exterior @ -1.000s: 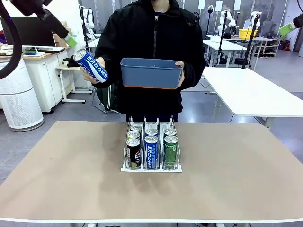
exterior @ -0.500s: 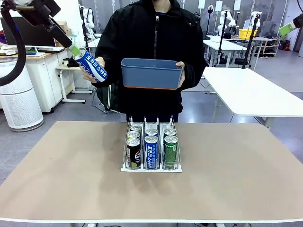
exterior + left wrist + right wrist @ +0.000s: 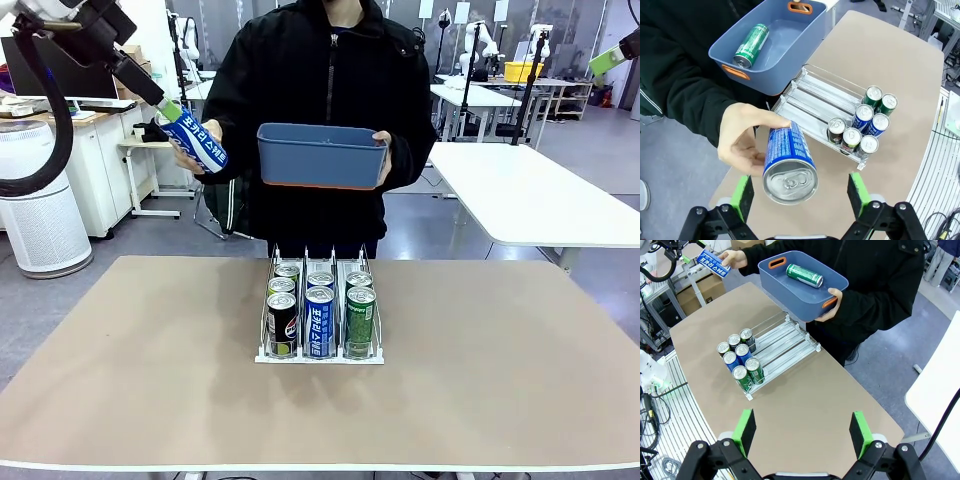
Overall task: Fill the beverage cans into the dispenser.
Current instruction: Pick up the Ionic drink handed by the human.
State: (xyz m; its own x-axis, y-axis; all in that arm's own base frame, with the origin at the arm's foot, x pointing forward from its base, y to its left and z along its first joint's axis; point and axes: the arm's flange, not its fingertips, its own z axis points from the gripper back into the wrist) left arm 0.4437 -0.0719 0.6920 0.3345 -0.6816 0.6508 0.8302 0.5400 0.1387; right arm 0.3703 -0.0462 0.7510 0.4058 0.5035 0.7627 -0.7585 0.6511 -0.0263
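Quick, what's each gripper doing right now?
Left gripper: open, framing the blue can in the person's hand.
Right gripper: open, empty.

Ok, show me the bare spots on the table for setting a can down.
Bare table lies wide left of the dispenser, equally right of it, and along the near edge in front. The dispenser's far lane ends are free too. Crowded: its near end, packed with seven cans.

Beige rectangular matte surface (image 3: 140, 390) with a pale front edge. Directly on it stands a small white-and-clear three-lane wire-divided dispenser (image 3: 320, 359). It sits flat near the middle, nearer the far edge, with its lanes running front to back.
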